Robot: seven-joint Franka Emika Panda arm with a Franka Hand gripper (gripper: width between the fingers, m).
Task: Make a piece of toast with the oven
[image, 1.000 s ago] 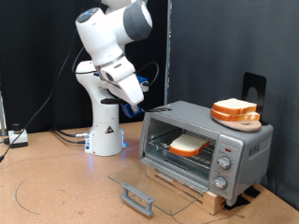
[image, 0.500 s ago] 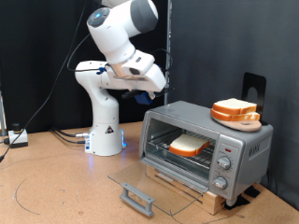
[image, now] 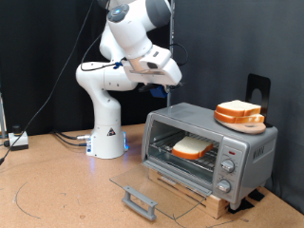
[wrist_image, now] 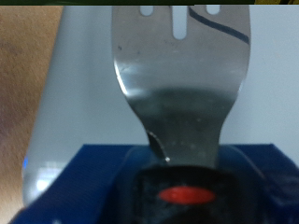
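Note:
The oven [image: 245, 152] stands on a wooden board at the exterior view's right, its glass door [image: 142, 188] folded down flat and open. The piece of toast [image: 193, 147] lies on the wire rack inside. My gripper [image: 158, 84] hangs above the oven's top left corner, clear of it. It is shut on a metal spatula [wrist_image: 182, 84] with a black handle [wrist_image: 84, 177]. In the wrist view the slotted blade is bare and points over a pale grey surface [wrist_image: 79, 112].
A pile of bread slices on a pinkish-beige plate [image: 239, 115] sits on the oven's roof at the right. The robot's white base [image: 106, 128] stands to the left of the oven. Cables [image: 66, 139] and a small box [image: 17, 141] lie at the far left.
The arm has risen and swung to the exterior view's right, from beside the oven's open front to above its top left corner. The toast and the door have not moved.

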